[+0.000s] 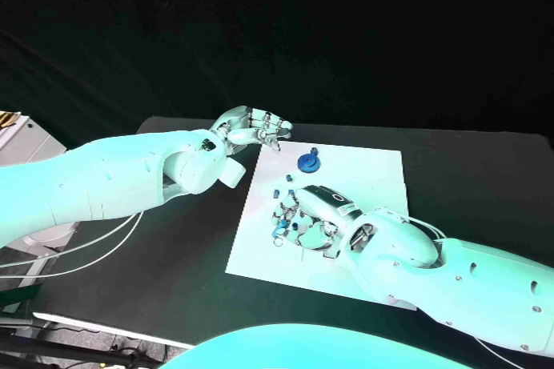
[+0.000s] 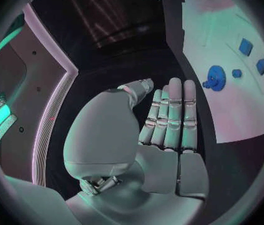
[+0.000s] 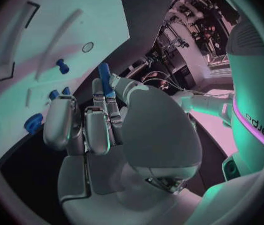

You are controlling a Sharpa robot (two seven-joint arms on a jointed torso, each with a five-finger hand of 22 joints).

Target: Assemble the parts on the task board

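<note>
The right hand is pinching a blue peg over the white board. The left hand is hovering with fingers straight, holding nothing, beside a blue gear lying on the board.

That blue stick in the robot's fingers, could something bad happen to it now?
Maybe. The right hand seems to pinch the blue stick only by its fingertips, so it could slip and fall.

That hand hangs right over other small blue pieces on the white board, so its fingers might bump them.

The left hand sits off the board's edge near the blue gear, holding nothing, so it isn't steadying the board.
</note>
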